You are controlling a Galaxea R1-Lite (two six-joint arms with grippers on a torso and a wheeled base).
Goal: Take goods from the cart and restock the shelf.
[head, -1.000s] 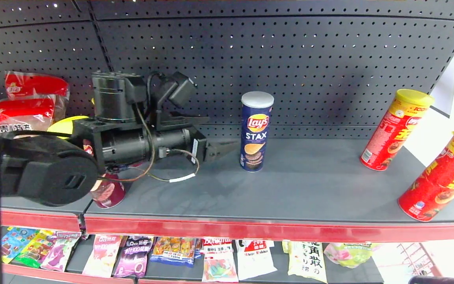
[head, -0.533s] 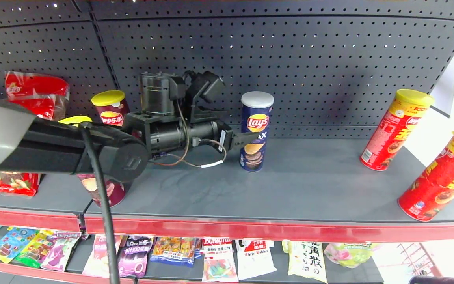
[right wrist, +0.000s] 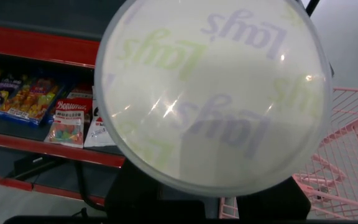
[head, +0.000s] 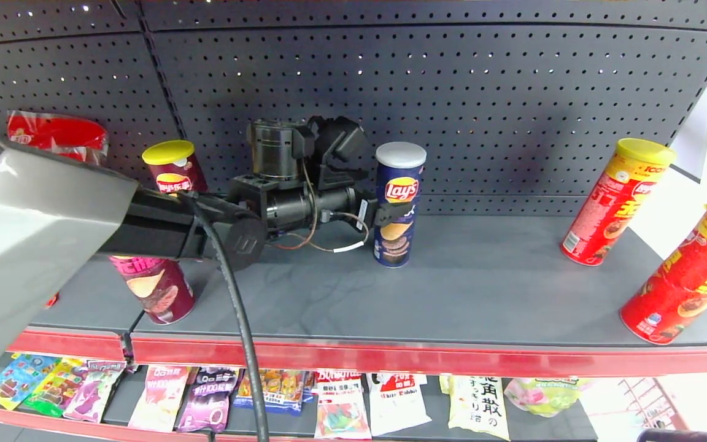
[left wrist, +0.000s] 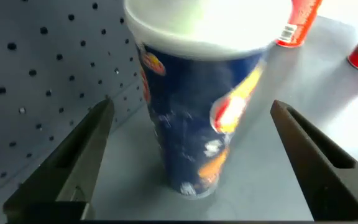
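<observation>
**A:** Where do we have the blue can (head: 399, 205) (left wrist: 204, 112)?

**B:** We see it standing upright on the shelf (head: 452, 288), close to the pegboard (head: 452, 92) behind it.

**A:** And our left gripper (head: 390, 213) (left wrist: 191, 112)?

**B:** It has reached the blue can from the can's left. Our fingers (left wrist: 73, 168) are spread wide, one on either side of the can. In the wrist view we see a gap on both sides.

**A:** What about our right gripper (right wrist: 207, 205)?

**B:** We hold a second can (right wrist: 210, 93) in it. Its clear lid faces the wrist camera and hides most of the grip.

**A:** What else stands around the blue can?

**B:** To its left we see two maroon cans, one (head: 173, 167) by the pegboard and one (head: 154, 288) nearer the front edge. Well off to its right we see two red cans (head: 617, 202) (head: 685, 276) with yellow lids. Snack packets (head: 341, 405) lie on the level below it.
</observation>
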